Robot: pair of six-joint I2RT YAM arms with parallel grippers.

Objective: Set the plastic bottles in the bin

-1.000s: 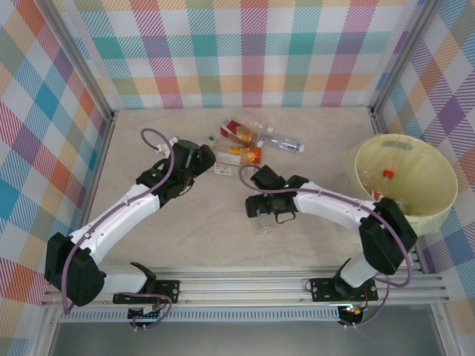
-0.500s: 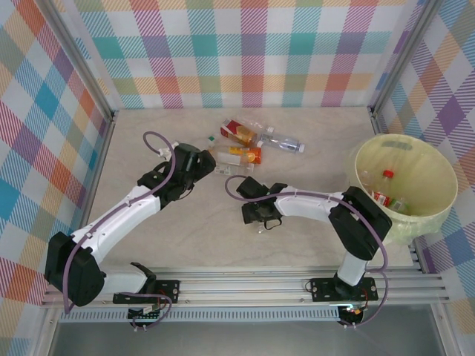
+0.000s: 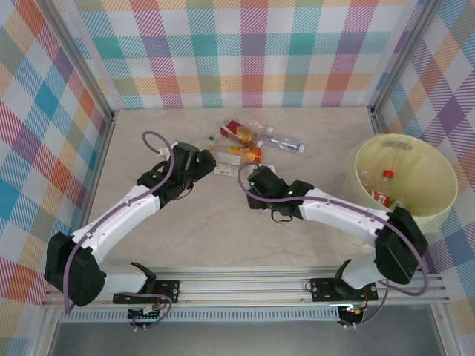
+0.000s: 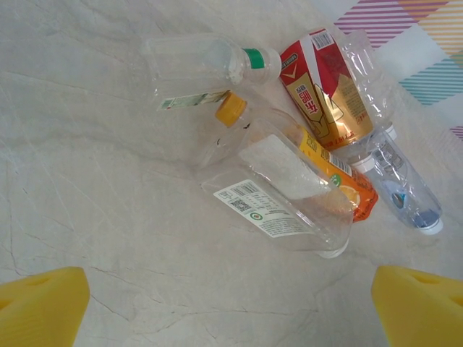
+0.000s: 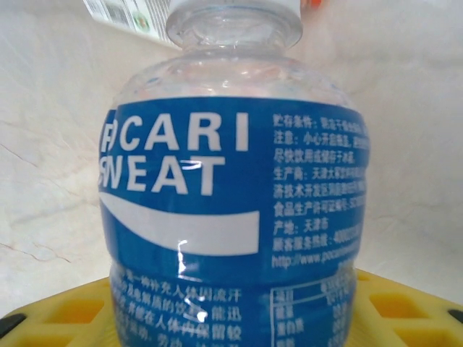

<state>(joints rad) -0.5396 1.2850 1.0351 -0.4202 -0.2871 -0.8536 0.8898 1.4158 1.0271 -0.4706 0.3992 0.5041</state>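
Okay, your right pincer [image 5: 231,318] is clamping the blue-labelled bottle [image 5: 231,188] around its lower body, long axis running straight out from the wrist, neck pointing away. Your left pincer [image 4: 230,307] is hovering, fingers [image 4: 40,303] spread wide, just short of the bottle pile [image 4: 278,210] on the counter [image 3: 185,230]. The orange-capped one [image 4: 296,155] is lying diagonally, cap aiming up-left in that wrist view. More bottles [image 3: 382,194] are sitting in the bin [image 3: 438,211], well apart at right.

Six bottles [image 4: 289,155] are lying in a touching cluster on the bench [image 4: 101,217], with red, orange and white labels showing. A blue-labelled bottle [image 5: 231,195] is pointing cap-away. The pale yellow bin [image 3: 430,174] is standing upright, holding several more.
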